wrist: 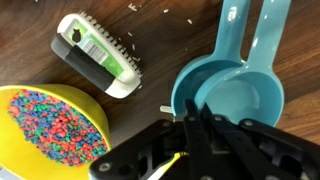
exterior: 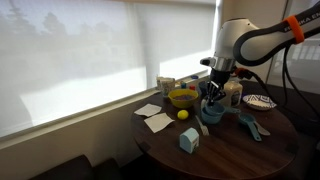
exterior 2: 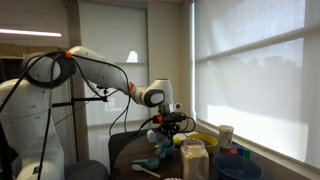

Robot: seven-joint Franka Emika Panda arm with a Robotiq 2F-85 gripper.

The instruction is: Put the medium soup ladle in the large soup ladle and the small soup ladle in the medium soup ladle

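Note:
In the wrist view two teal-blue scoops overlap with their handles side by side, pointing to the top edge. The medium soup ladle (wrist: 198, 82) sits partly in the large soup ladle (wrist: 250, 100). My gripper (wrist: 192, 120) is at the near rim of the medium ladle, its fingers pressed together on that rim. In an exterior view the gripper (exterior: 212, 97) hangs over these scoops (exterior: 210, 112) beside the yellow bowl. A further teal scoop, the small soup ladle (exterior: 248, 124), lies on the table apart from them.
A yellow bowl of coloured candy (wrist: 50, 130) (exterior: 182, 97) lies close by. A white and green brush (wrist: 98, 55) lies beyond it. A jar (exterior: 233, 93), a plate (exterior: 260, 101), a paper cup (exterior: 166, 85), napkins (exterior: 152, 115) and a yellow ball (exterior: 183, 114) share the round table.

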